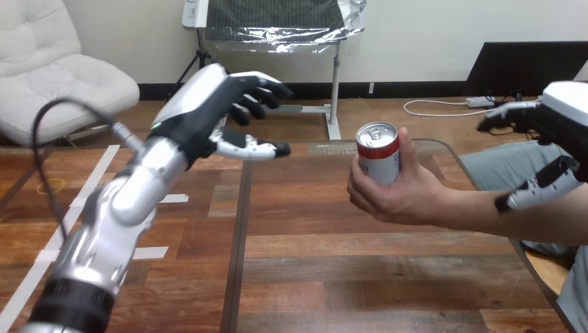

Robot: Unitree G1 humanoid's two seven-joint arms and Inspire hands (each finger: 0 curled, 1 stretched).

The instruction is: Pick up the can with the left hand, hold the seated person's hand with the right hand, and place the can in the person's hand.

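The can (378, 154), silver on top with a red band and a white body, stands upright in the person's hand (392, 196), which is raised above the wooden desk (312, 267) a little right of the middle; the person's fingers wrap the can's lower part from the near side and left and the thumb lies along its right side, so the can is off the desk surface and fully in the person's grip; the person's forearm (478, 211) runs from that hand to the view's right edge; the robot's left hand (208, 114) is lifted over the desk at the upper left, well apart from the can, palm turned toward it; its fingers (260, 90) are spread and only loosely bent, the thumb (253, 148) points toward the can, and the hand is released, grasping nothing; its silver forearm slants up from the bottom left corner; the robot's right hand (563, 114) is at the right edge, just over the person's forearm and behind the person's wrist, well apart from the can; part of it overlaps the forearm, but whether it grasps the forearm or merely sits over it I cannot tell.
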